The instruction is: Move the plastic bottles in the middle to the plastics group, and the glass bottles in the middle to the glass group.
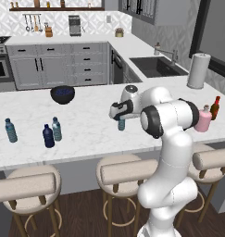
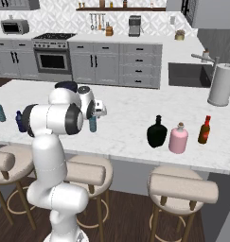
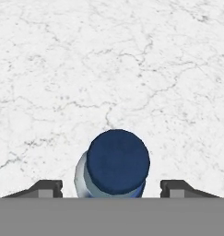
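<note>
My gripper (image 3: 113,189) is open and points straight down over a pale water bottle (image 3: 114,163), whose blue cap sits between the two spread fingertips (image 3: 49,188). In the left base view this bottle (image 1: 121,124) stands mid-counter under the hand (image 1: 120,111), its top hidden by it. The second pale bottle (image 1: 56,129) stands on the left beside the navy bottle (image 1: 48,136), with the teal bottle (image 1: 10,130) further left. The black flask (image 2: 157,132) stands next to the pink bottle (image 2: 178,138) and the red-brown bottle (image 2: 204,130).
A dark bowl (image 1: 62,94) sits at the back of the marble counter (image 1: 90,115). A white paper-towel roll (image 1: 198,70) stands near the sink (image 1: 155,66) on the right. Stools (image 1: 123,171) line the near counter edge.
</note>
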Controlling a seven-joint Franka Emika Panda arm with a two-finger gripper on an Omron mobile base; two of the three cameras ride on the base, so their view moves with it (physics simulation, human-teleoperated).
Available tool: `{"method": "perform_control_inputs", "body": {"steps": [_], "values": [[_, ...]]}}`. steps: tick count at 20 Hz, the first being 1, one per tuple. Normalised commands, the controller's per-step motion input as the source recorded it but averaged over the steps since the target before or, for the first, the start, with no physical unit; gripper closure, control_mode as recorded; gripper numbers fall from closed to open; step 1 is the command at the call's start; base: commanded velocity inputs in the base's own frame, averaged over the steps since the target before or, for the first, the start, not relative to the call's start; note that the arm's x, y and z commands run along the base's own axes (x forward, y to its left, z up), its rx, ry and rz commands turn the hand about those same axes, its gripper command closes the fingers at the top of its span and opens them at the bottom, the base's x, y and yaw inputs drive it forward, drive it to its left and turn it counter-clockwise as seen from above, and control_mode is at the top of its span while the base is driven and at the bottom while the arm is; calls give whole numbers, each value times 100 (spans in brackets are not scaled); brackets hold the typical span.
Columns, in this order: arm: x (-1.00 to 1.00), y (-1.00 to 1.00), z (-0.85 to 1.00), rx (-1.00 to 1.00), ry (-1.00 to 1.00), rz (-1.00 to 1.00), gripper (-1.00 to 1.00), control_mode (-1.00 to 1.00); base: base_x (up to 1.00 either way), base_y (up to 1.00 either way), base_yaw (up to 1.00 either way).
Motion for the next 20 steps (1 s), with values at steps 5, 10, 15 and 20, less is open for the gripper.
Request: {"method": "perform_control_inputs", "body": {"steps": [5,10,15,20], "values": [[0,0,0,0,0,0,100,-100,0,0,0],[-17,5,0,0,-7,0,100,-100,0,0,0],[-23,71,19,0,-9,12,100,-100,0,0,0],[-12,100,16,0,-1,25,100,-100,0,0,0]]}}
